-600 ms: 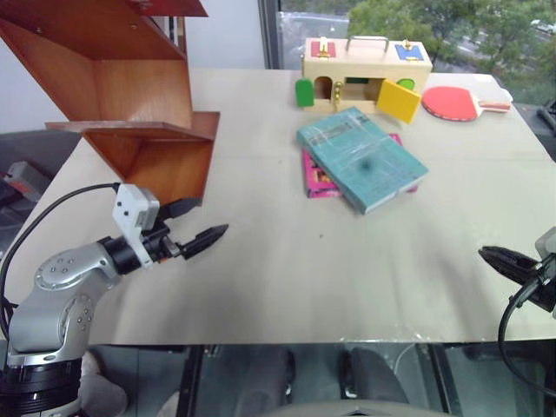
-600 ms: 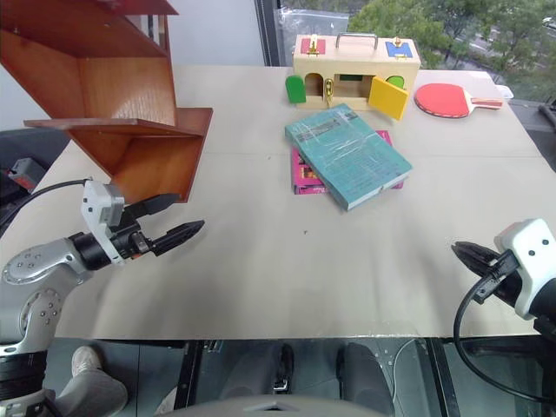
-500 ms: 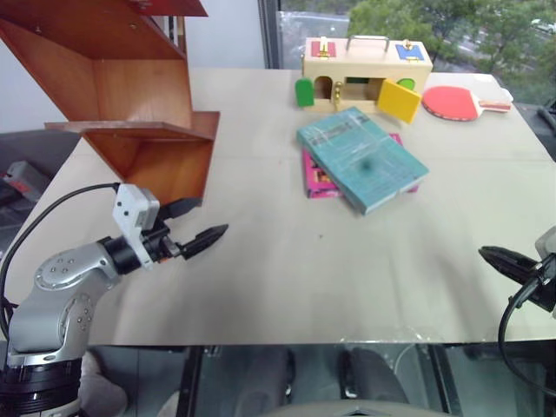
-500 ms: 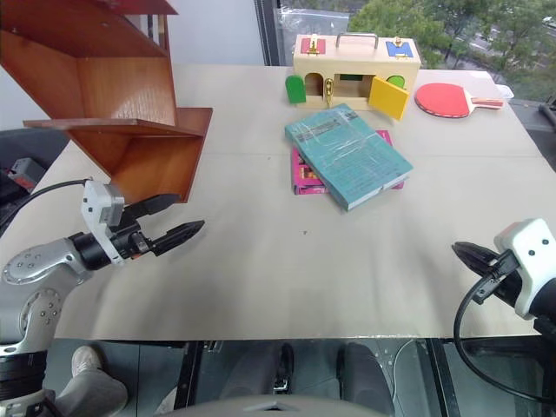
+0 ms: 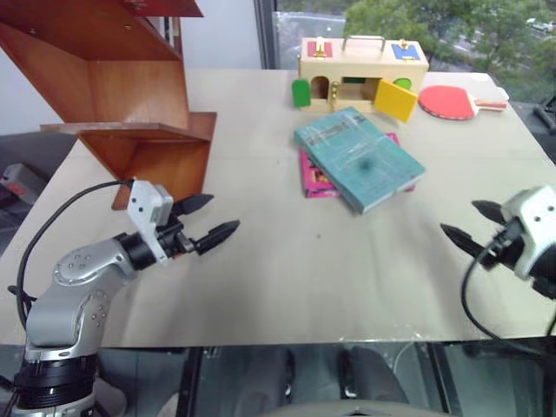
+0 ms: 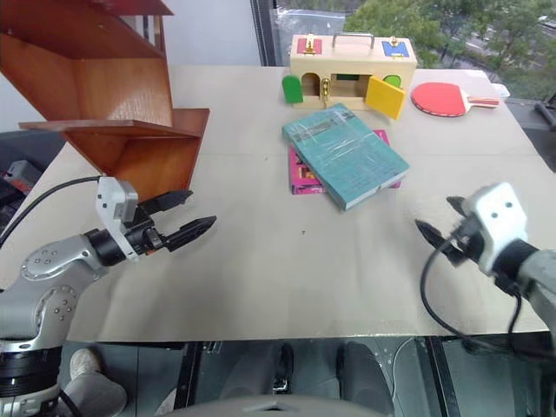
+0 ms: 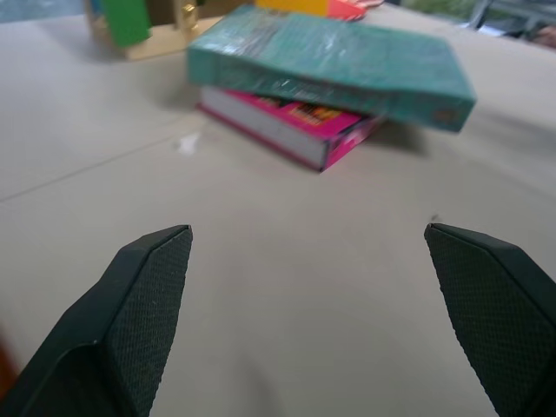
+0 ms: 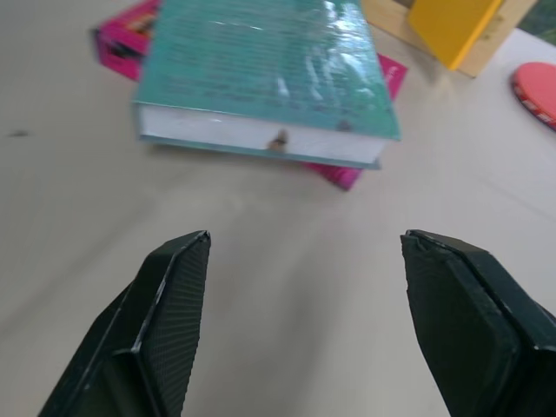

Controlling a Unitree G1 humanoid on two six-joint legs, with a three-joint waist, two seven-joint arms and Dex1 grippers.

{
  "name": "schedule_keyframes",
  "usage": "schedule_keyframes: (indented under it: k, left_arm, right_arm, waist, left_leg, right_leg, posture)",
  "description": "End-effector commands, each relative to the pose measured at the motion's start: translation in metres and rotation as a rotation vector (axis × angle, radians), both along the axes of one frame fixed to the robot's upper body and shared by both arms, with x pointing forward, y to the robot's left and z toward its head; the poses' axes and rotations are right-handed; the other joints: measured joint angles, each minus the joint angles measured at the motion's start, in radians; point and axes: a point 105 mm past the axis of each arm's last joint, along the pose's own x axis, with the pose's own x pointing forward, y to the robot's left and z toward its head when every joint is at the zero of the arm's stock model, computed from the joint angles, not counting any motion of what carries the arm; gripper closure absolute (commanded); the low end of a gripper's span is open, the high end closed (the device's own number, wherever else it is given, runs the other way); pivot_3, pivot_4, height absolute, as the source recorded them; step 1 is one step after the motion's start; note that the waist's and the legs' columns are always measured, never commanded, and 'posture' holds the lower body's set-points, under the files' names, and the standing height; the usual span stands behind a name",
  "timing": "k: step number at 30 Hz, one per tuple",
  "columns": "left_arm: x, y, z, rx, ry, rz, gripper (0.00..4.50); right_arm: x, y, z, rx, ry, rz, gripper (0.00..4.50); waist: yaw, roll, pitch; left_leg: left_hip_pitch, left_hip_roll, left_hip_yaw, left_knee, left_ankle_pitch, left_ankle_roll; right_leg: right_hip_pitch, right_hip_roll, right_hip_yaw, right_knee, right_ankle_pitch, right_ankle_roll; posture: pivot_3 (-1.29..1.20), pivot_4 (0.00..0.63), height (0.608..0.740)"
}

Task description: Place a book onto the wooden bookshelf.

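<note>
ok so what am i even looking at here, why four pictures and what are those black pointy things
It is a two-armed robot at a table. Two pictures come from cameras in its head, two from its wrists. The black points are its fingers: the left gripper and the right gripper both stand open, holding nothing. On the table a teal book lies on a pink book, beside a toy box, a red paddle and a wooden bookshelf.

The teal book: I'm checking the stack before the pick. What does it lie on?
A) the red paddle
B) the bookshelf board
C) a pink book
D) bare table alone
C: the teal book rests crosswise on a pink book, whose edges stick out beneath it.
</note>
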Motion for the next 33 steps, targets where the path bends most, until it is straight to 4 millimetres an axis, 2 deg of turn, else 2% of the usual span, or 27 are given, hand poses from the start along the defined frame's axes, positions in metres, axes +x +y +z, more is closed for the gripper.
schedule_keyframes:
  k: [1, 3, 4, 6, 11, 13, 16, 20, 26, 33]
  left_arm:
    - [-0.008, -0.021, 0.016, -0.010, -0.065, -0.093, 0.00]
    - [-0.010, -0.028, 0.019, -0.009, -0.066, -0.132, 0.00]
    - [-0.011, -0.031, 0.022, -0.011, -0.074, -0.147, 0.00]
    - [-0.012, -0.034, 0.028, -0.017, -0.089, -0.171, 0.00]
    - [-0.017, -0.043, 0.032, 0.000, -0.100, -0.243, 0.00]
    - [-0.019, -0.047, 0.034, 0.000, -0.104, -0.269, 0.00]
    - [-0.020, -0.049, 0.035, 0.002, -0.111, -0.277, 0.00]
    - [-0.019, -0.049, 0.035, 0.002, -0.121, -0.262, 0.00]
    - [-0.020, -0.046, 0.033, -0.013, -0.120, -0.205, 0.00]
    - [-0.022, -0.046, 0.027, -0.027, -0.096, -0.191, 0.00]
  right_arm:
    - [0.033, -0.006, 0.009, 0.040, -0.015, -0.059, 2.20]
    - [0.056, -0.003, 0.015, 0.042, -0.023, -0.062, 3.26]
    - [0.066, 0.000, 0.016, 0.015, -0.024, -0.055, 3.49]
    - [0.088, 0.001, 0.019, -0.031, -0.035, -0.067, 4.45]
    - [0.151, 0.002, 0.032, -0.091, -0.073, -0.136, 4.45]
    - [0.176, 0.011, 0.038, -0.121, -0.102, -0.141, 4.45]
    - [0.199, 0.028, 0.036, -0.156, -0.099, -0.126, 4.45]
    - [0.209, 0.053, 0.027, -0.189, -0.084, -0.061, 4.45]
    - [0.203, 0.085, 0.006, -0.211, -0.036, 0.123, 4.45]
    - [0.193, 0.099, 0.000, -0.163, -0.029, 0.255, 4.45]
  waist:
    - [-0.005, 0.001, 0.001]
    - [-0.007, 0.001, 0.001]
    - [-0.008, 0.001, 0.001]
    - [-0.011, 0.001, 0.001]
    - [-0.022, 0.002, 0.002]
    - [-0.022, 0.002, 0.002]
    - [-0.031, 0.002, 0.002]
    - [-0.036, 0.002, 0.002]
    - [-0.046, 0.002, 0.002]
    - [-0.050, 0.002, 0.002]
  left_leg:
    - [0.000, 0.000, 0.000, 0.000, 0.000, 0.000]
    - [0.000, 0.000, 0.000, 0.000, 0.000, 0.000]
    - [0.000, 0.000, 0.000, 0.000, 0.001, -0.001]
    - [-0.001, 0.000, 0.000, 0.000, 0.001, -0.001]
    - [-0.001, -0.001, 0.003, 0.001, 0.001, -0.001]
    - [-0.002, -0.001, 0.003, 0.000, 0.001, -0.001]
    - [-0.004, -0.001, 0.007, -0.001, 0.001, -0.001]
    - [-0.012, -0.001, 0.007, 0.000, 0.001, -0.001]
    - [-0.016, -0.001, 0.007, 0.001, 0.001, -0.001]
    - [-0.013, 0.000, 0.007, 0.001, 0.002, -0.003]
  right_leg:
    - [0.000, 0.000, 0.000, 0.001, 0.000, 0.000]
    - [0.000, 0.000, 0.000, 0.001, 0.000, 0.000]
    - [0.000, 0.001, 0.000, 0.001, 0.000, 0.000]
    - [-0.001, 0.001, 0.000, 0.001, 0.000, 0.000]
    - [-0.002, 0.002, 0.002, 0.000, 0.000, 0.000]
    - [-0.003, 0.003, 0.003, 0.000, 0.000, 0.000]
    - [-0.008, 0.004, 0.006, 0.001, 0.000, 0.000]
    - [-0.016, 0.004, 0.006, 0.003, 0.000, 0.000]
    - [-0.018, 0.004, 0.006, 0.003, 0.000, 0.000]
    - [-0.018, 0.005, 0.007, 0.006, 0.000, 0.000]
  posture:
    - [0.00, 0.150, 0.740]
    - [0.00, 0.150, 0.740]
    - [0.00, 0.150, 0.740]
    - [0.00, 0.150, 0.740]
    - [0.00, 0.150, 0.740]
    - [0.00, 0.150, 0.740]
    - [0.00, 0.150, 0.740]
    - [0.00, 0.150, 0.740]
    - [0.00, 0.150, 0.740]
    - [0.00, 0.150, 0.740]
